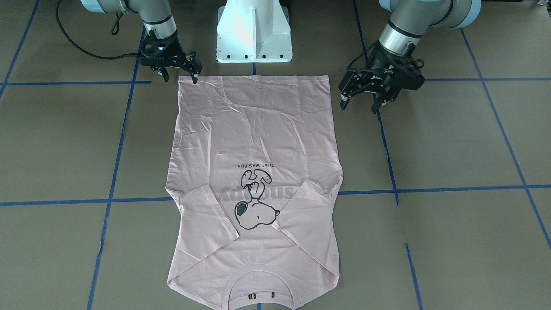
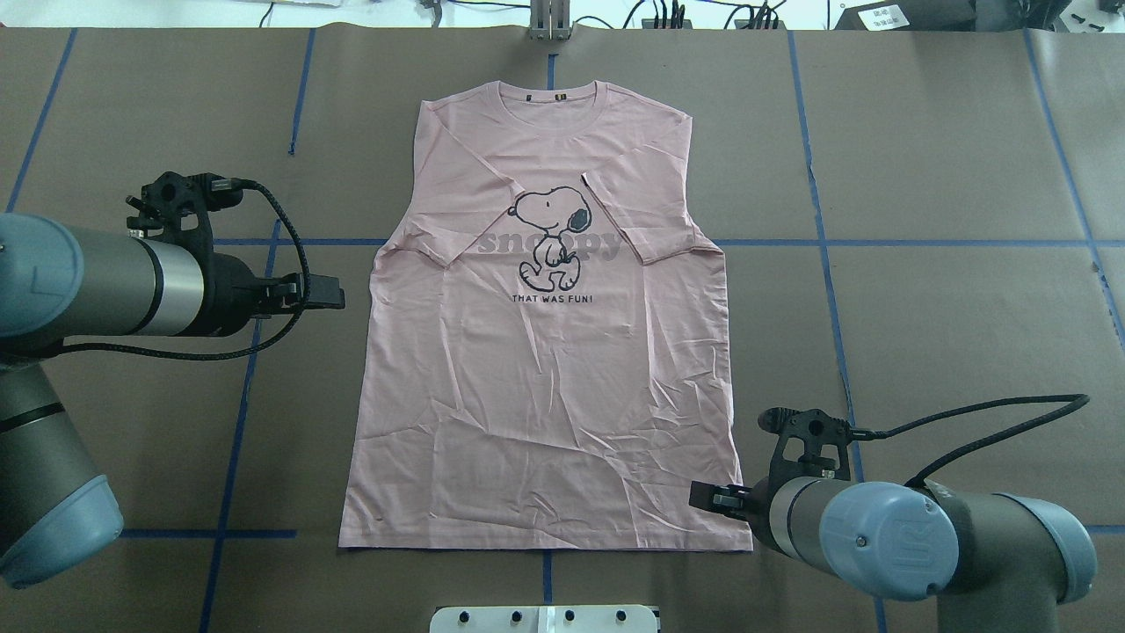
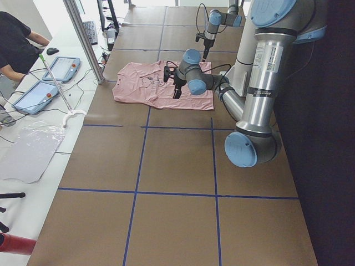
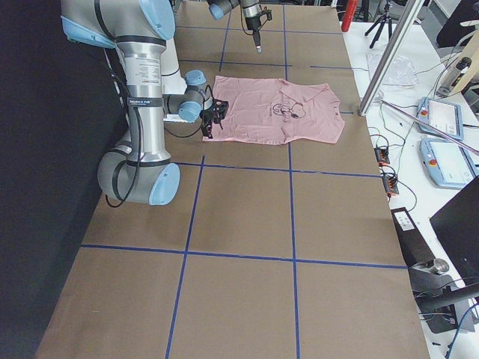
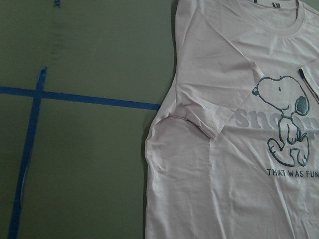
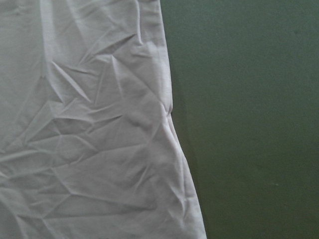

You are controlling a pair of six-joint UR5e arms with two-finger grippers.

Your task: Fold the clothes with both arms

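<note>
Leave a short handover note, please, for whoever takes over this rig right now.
Left gripper: open and empty, beside the T-shirt, off the cloth.
Right gripper: open, at the hem corner on its own side, gripping nothing.
T-shirt: flat on the table, print up, collar away from the robot.
Done: both sleeves are folded in over the chest.
Left: the body folds. Probably take both hem corners and bring the hem toward the collar.

I see even, bright light with soft shadows in the wide views; glare washes the white base (image 1: 252, 26) at top centre. Both wrist views look dimmer, the shirt (image 6: 84, 129) greyish.
</note>
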